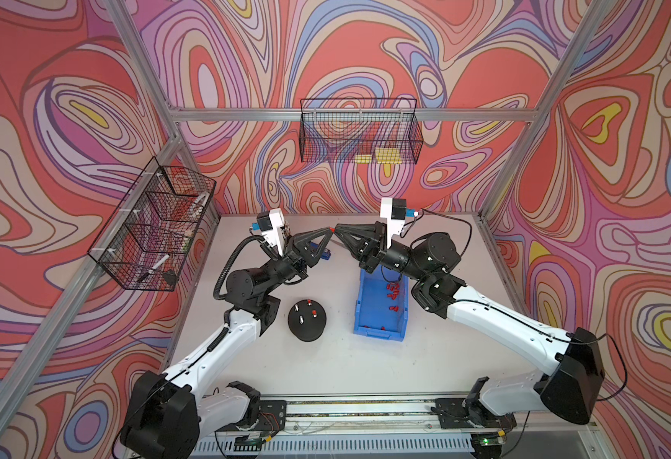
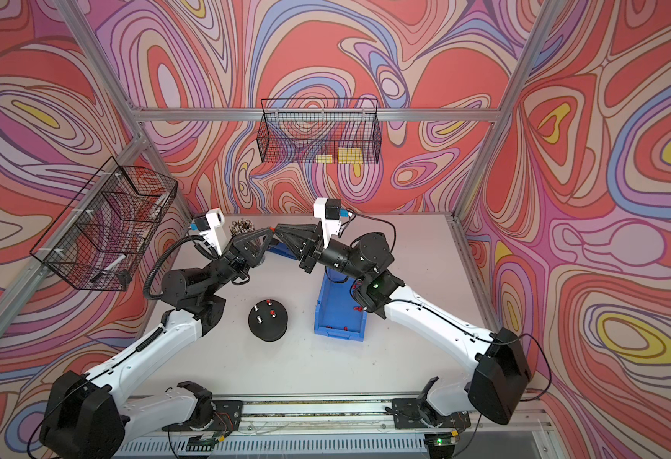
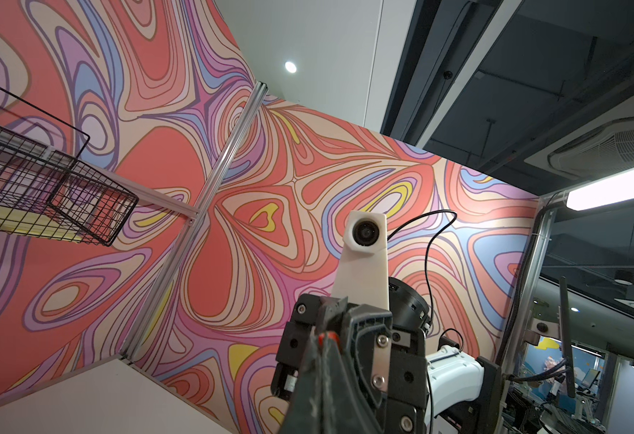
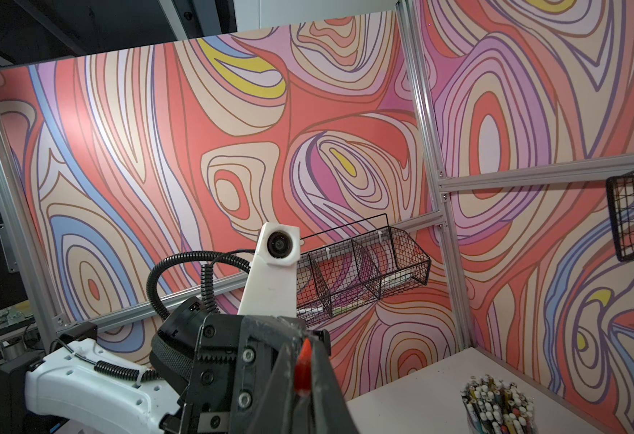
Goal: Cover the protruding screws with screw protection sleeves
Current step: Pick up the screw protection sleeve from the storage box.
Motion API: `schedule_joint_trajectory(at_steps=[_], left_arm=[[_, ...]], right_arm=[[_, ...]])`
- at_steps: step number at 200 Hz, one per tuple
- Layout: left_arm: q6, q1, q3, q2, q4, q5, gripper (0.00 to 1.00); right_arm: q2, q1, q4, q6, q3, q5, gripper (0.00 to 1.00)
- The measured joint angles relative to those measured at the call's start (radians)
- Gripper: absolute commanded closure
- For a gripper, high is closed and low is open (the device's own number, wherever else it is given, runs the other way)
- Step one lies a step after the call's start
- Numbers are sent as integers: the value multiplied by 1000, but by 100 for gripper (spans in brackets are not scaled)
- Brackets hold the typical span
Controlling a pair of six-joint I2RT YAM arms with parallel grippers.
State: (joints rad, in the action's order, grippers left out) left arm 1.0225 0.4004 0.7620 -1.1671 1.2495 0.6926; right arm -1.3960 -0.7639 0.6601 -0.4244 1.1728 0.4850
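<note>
**A:** How far along is the capping?

**B:** About halfway, I judge. On the black round base point(image 1: 307, 320), mid-table, the capped screws point(image 1: 315, 314) on its right side show red tops, though the farther one is too small to be sure of. The two bare screws point(image 1: 301, 319) on its left side are plain silver.

**A:** And the next sleeve?

**B:** It is up in the air over the far part of the table, where the two tips meet. The left gripper point(image 1: 327, 231) has its fingers pressed together, with the red sleeve point(image 1: 331, 229) poking from the tip. In the right wrist view the right gripper point(image 1: 338, 229) has its fingers drawn in tight on either side of that same sleeve. It looks like a handover or a regrip, and I cannot tell which side bears the sleeve.

**A:** What is left, then?

**B:** Seating this sleeve, then one more. Loose sleeves point(image 1: 392, 288) lie in the blue bin point(image 1: 377, 333), just right of the base.

**A:** And the surface and the room?

**B:** The table point(image 1: 325, 369) is pale and matte. A bundle of pencils point(image 2: 240, 228) stands at the far side, left of centre. One wire basket point(image 1: 154, 226) hangs on the left wall and another basket point(image 1: 359, 131) on the far wall. The walls are swirled in red, lilac and blue on an aluminium frame, with a dark ceiling and lamps beyond
</note>
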Motion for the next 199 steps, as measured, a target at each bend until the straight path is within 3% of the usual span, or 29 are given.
schedule_joint_trajectory(at_steps=[30,35,38,46,54,57,75,93,109,121,136,167,181,199], left_arm=[[0,0,0,0,2,-6,100],[0,0,0,0,2,-6,83],[0,0,0,0,2,-6,64],[-2,0,0,0,2,-5,26],[-5,0,0,2,2,-5,4],[-8,-2,-2,4,1,-5,1],[-22,-31,-27,40,-12,6,1],[-55,-122,-73,138,-72,14,1],[-155,-208,-84,274,-250,-7,1],[-289,-231,-53,388,-489,-74,1],[-458,-234,19,484,-759,-238,1],[-703,-246,129,495,-1159,-761,1],[-761,-267,106,460,-1269,-895,1],[-787,-294,58,426,-1373,-964,1]], right_arm=[[-2,0,-5,1,6,1,100],[-2,0,-6,1,6,1,100],[-2,0,-6,1,6,1,100],[-2,0,-9,1,6,1,100],[-2,0,-14,1,8,0,100],[-2,0,-19,1,8,0,100],[-2,0,-58,2,11,1,100],[-1,0,-141,12,28,8,100],[-1,-2,-247,26,58,22,100],[-1,-7,-334,43,77,26,100],[-2,-33,-460,81,102,8,100],[-79,-131,-730,168,222,-60,100],[-142,-162,-830,200,278,-89,100],[-244,-187,-965,238,357,-127,100]])
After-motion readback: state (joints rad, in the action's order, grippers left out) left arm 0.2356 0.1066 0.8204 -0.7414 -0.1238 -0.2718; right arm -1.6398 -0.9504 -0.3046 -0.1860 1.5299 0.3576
